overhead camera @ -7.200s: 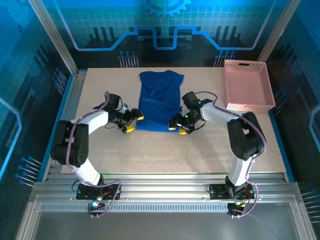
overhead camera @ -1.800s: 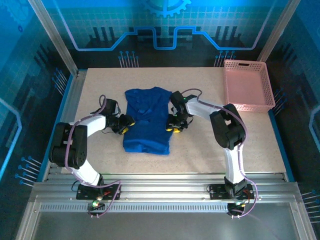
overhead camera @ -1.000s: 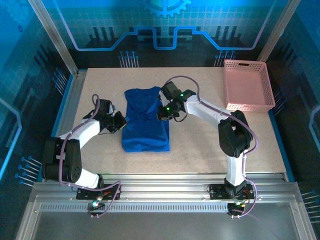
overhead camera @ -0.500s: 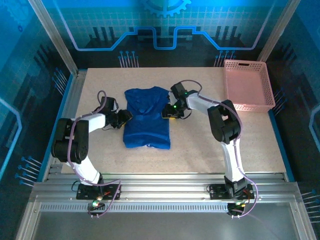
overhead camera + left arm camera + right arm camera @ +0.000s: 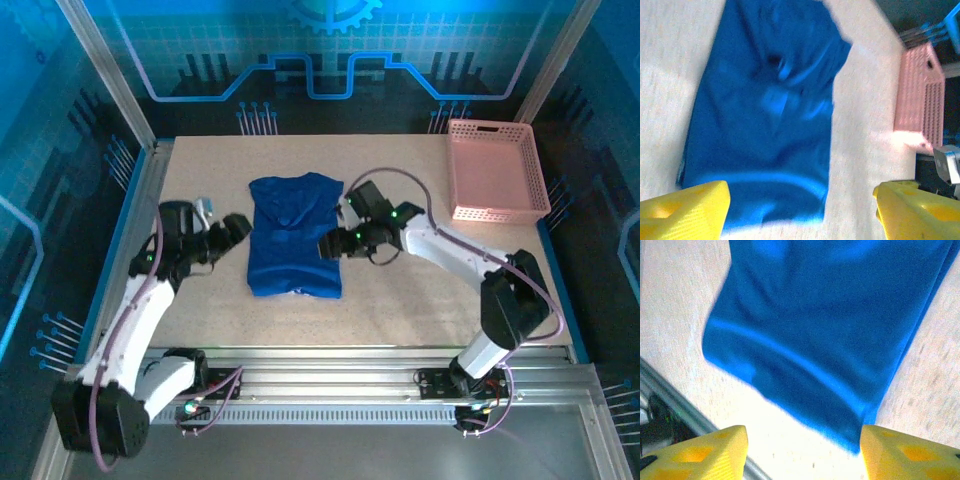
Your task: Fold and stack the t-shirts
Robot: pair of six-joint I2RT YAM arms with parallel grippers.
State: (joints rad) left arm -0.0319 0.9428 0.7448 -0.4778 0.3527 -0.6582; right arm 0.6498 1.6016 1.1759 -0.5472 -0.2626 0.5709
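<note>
The top camera looks down from above and behind the arm bases, far enough back to take in the whole table (image 5: 400, 300). The left wrist camera hangs close, tilted across the t-shirt (image 5: 765, 125) toward the pink basket (image 5: 920, 95). The right wrist camera looks steeply down at one end of it. All three views share the t-shirt.

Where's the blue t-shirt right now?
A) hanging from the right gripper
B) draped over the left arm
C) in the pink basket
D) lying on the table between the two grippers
D: the t-shirt lies on the table, with the left gripper and right gripper open at its sides.
</note>
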